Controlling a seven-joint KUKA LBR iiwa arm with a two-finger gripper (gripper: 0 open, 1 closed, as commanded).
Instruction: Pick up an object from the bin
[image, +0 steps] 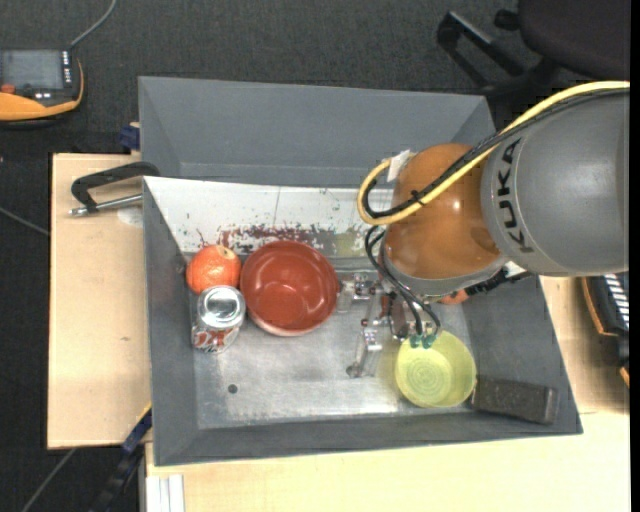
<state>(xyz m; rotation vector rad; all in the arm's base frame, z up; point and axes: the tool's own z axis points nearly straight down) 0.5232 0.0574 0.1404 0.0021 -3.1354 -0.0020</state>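
Camera view: the pick is not yet made. Everything in the bin (300, 390) lies on the floor, and nothing is seen lifted or carried.

In the left half, an orange fruit (212, 268) sits toward the upper left. A can (219, 312) stands just below it, and a red bowl (290, 288) is beside both, touching or nearly touching them. At lower centre-right is a yellow bowl (434, 372), and a dark block (514, 399) lies in the lower right corner.

The arm (560, 190) comes in from the upper right, and its orange cover (440, 225) hangs over the bin's right half. The gripper (368, 345) is down low in the middle of the bin, over bare floor between the red bowl and the yellow bowl. It is just beside the yellow bowl's left rim.

The fingers (362, 362) point down at the floor. I cannot tell whether they are spread or pressed together, and I see nothing between them.

By my judgement, closing on a thing and lifting it out are both left to do. The yellow bowl is the nearest candidate.
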